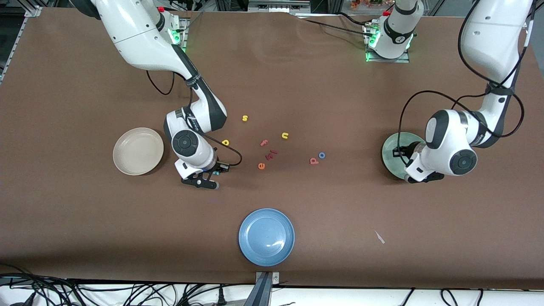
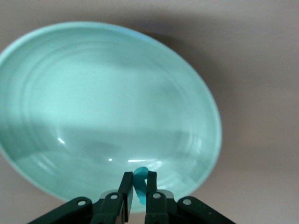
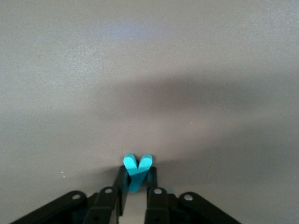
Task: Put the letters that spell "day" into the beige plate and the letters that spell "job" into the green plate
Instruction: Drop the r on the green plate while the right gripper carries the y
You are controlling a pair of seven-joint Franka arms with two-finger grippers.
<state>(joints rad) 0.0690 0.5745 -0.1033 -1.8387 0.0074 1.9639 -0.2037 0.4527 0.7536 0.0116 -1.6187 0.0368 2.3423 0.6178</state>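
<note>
My right gripper (image 1: 219,169) is low over the table between the beige plate (image 1: 138,151) and the loose letters, closing on a teal "y" (image 3: 132,163) by its stem. The beige plate holds nothing. My left gripper (image 1: 398,152) hangs over the green plate (image 1: 393,148), shut on a teal hooked "j" (image 2: 140,179) above the plate's rim (image 2: 201,158). A yellow round-bowled letter (image 1: 225,143) lies close to the right arm's wrist. The blue "o" (image 1: 322,155) and the pink-red round-bowled letter (image 1: 313,160) lie side by side mid-table.
A yellow "s" (image 1: 245,118), yellow "u" (image 1: 284,135), pink "f" (image 1: 264,143), a dark red piece (image 1: 272,152) and an orange "e" (image 1: 261,166) are scattered mid-table. A blue plate (image 1: 266,236) sits nearest the front camera. A white scrap (image 1: 379,237) lies beside it.
</note>
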